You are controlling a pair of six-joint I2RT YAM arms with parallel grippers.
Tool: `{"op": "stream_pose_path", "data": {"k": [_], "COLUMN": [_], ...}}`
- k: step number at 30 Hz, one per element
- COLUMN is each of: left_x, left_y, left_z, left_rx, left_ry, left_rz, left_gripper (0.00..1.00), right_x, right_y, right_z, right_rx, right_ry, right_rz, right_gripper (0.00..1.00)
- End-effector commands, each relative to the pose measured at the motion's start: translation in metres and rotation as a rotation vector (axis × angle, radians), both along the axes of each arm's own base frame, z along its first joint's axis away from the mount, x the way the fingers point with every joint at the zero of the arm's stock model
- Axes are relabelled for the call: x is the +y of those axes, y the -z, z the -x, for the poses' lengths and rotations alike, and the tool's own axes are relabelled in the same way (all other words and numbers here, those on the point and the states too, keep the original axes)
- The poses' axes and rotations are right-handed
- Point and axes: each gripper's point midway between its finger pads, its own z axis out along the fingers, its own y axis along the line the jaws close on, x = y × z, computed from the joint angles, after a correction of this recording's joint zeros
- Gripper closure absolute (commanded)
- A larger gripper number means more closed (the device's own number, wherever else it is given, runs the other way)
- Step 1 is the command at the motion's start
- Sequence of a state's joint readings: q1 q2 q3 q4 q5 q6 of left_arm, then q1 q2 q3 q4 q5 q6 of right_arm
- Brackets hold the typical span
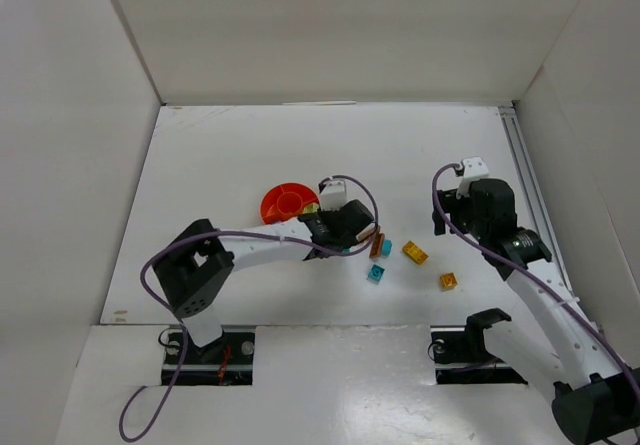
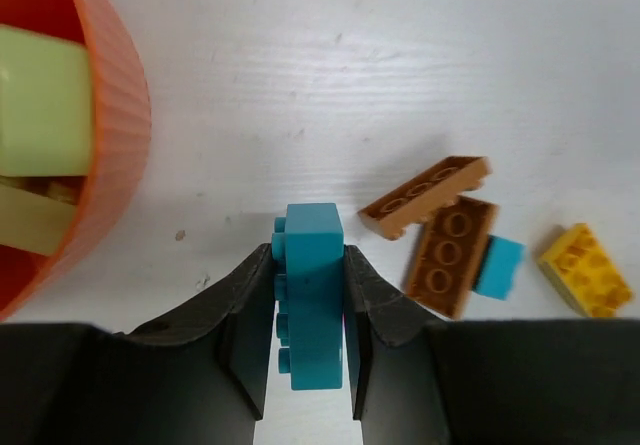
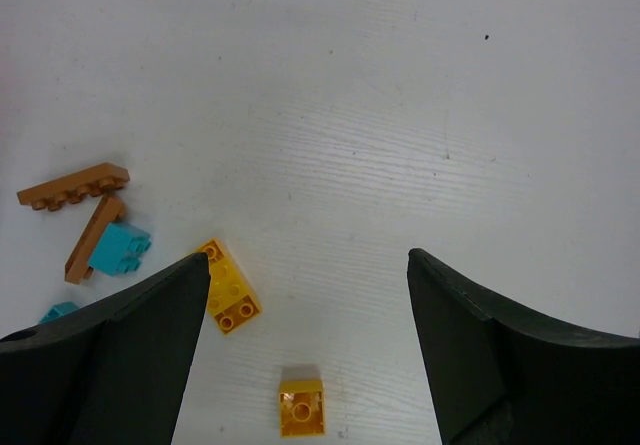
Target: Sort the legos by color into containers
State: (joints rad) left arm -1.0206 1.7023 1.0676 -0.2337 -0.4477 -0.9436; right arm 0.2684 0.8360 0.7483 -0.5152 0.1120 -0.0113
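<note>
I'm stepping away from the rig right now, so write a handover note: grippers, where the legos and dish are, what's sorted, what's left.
Left gripper: jaws shut on held teal brick, beside the orange dish.
Right gripper: jaws open, empty, over two yellow bricks.
Done: pale green bricks lie in the dish.
Left: place the held teal brick; then two brown bricks, two loose teal bricks and both yellow bricks on the table.

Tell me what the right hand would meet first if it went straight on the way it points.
Most likely the bare white table: nothing lies ahead of the open right hand. The small orange-yellow plastic brick sits between its fingers, behind the tips, though depth is unclear.
</note>
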Motion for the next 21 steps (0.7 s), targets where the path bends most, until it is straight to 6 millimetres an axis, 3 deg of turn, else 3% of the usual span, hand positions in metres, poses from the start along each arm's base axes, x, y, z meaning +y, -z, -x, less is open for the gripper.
{"op": "stream_pose_path", "data": {"k": [1,3,5,6,10,11,12,14,18,21], "left_x": [-0.006,0.002,0.023,0.031,0.088,0.112,0.129,0.166,0.207,0.218], "left_y": [-0.102,-0.140,-0.155,-0.181,-0.212,-0.216,-0.207,-0.217,-0.210,-0.194], "left_z": [-0.029,-0.036,-0.041,-0.042,-0.054,-0.062,-0.064,-0.071,-0.081,-0.087], "left_rx": [-0.280,-0.385,-0.478,-0.542,-0.669,-0.704,-0.718,-0.754,-0.777,-0.767], "left_ry": [0.000,-0.016,-0.046,-0.076,-0.215,-0.289,-0.319,-0.423,-0.529,-0.540], "left_rz": [0.083,0.118,0.066,0.122,0.180,0.171,0.141,0.143,0.125,0.113], "left_gripper": [1.00,1.00,1.00,1.00,1.00,1.00,1.00,1.00,0.99,0.99], "right_x": [0.004,0.005,0.004,0.004,0.006,0.006,0.003,0.005,0.006,0.006], "right_y": [-0.026,-0.030,-0.036,-0.039,-0.039,-0.041,-0.041,-0.043,-0.035,-0.029], "right_z": [-0.006,-0.004,-0.004,-0.003,-0.003,-0.004,-0.004,-0.005,-0.008,-0.010], "right_rx": [-0.109,-0.136,-0.160,-0.172,-0.180,-0.188,-0.189,-0.198,-0.168,-0.146], "right_ry": [-0.020,-0.034,-0.038,-0.038,-0.046,-0.046,-0.037,-0.050,-0.050,-0.051], "right_rz": [-0.031,-0.035,-0.033,-0.036,-0.043,-0.045,-0.044,-0.041,-0.034,-0.029], "right_gripper": [0.15,0.15,0.15,0.15,0.15,0.15,0.15,0.15,0.15,0.15]}}
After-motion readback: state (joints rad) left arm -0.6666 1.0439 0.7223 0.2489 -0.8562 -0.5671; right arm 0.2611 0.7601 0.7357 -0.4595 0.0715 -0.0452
